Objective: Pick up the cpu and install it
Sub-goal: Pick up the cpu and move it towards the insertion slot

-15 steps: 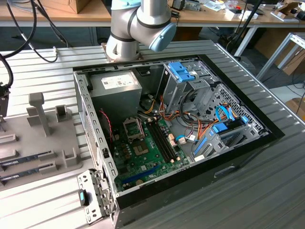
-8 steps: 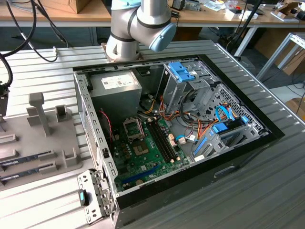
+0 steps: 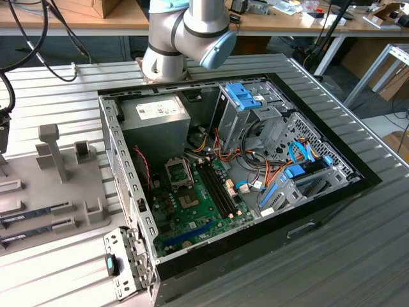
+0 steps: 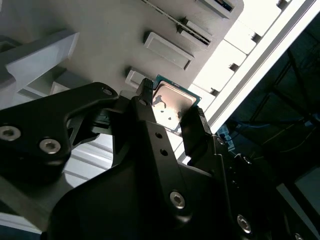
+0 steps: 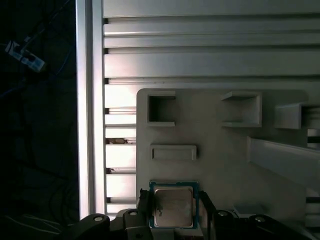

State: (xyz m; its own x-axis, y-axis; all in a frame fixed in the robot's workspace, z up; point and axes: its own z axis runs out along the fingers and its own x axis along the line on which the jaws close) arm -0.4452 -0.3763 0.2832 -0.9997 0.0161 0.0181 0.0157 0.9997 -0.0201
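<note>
The cpu (image 5: 173, 207), a small square chip with a silver top and a thin green edge, sits between my gripper's (image 5: 174, 214) two black fingers just over the grey fixture plate (image 5: 225, 160). In the second wrist view the cpu (image 4: 172, 102) has one finger (image 4: 146, 95) at one edge and the other at the opposite edge, so my gripper (image 4: 170, 109) looks shut on it. In the exterior view the open computer case (image 3: 332, 192) holds the green motherboard (image 3: 198, 211) with its dark socket frame (image 3: 179, 171).
The fixture plate (image 3: 70, 192) lies at the exterior view's left, with upright posts (image 3: 51, 150) and long narrow memory sticks (image 3: 38, 211). Inside the case are a power supply (image 3: 153, 112), a drive cage (image 3: 246, 109) and loose cables (image 3: 255, 179). The arm's base (image 3: 185, 32) stands behind the case.
</note>
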